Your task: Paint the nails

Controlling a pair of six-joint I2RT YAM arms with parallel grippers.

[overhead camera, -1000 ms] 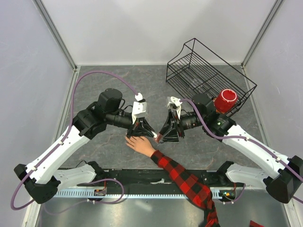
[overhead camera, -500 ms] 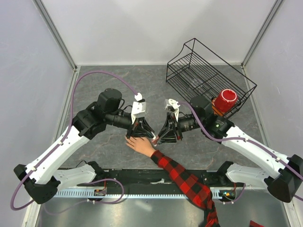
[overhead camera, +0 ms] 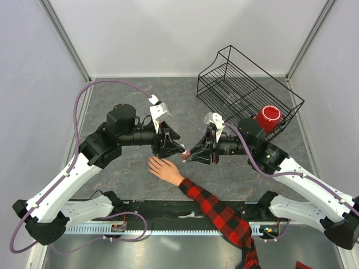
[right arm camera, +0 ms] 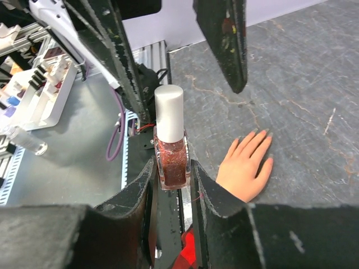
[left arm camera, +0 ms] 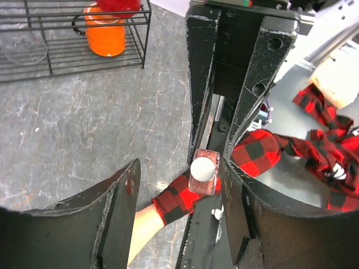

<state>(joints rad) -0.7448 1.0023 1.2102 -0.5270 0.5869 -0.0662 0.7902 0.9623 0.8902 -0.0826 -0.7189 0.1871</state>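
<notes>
So, on the grey worktop (overhead camera: 123, 95), with a wire rack (overhead camera: 247, 84) at its far right, a plaid sleeve (overhead camera: 216, 210) reaches in from the near edge and ends in a pale hand (overhead camera: 165, 170) lying flat and spread. Just beyond it the two robot hands meet. The right hand (overhead camera: 189, 154) is clamped tight on the glass body of a dark red bottle (right arm camera: 171, 159), which is held on its side with its white cap (right arm camera: 169, 112) on. The left hand (overhead camera: 178, 147) stands well open, its jaws either side of that cap without gripping it. The nails (right arm camera: 262, 134) rest on the worktop near the bottle and look bare as far as I can tell. I judge that nothing is painted yet — uncapping, loading the brush and every nail are left. A second ago the left hand was shut; it has let go, the right has closed in, and the pair has drawn away from the pale hand — which has not stirred.
</notes>
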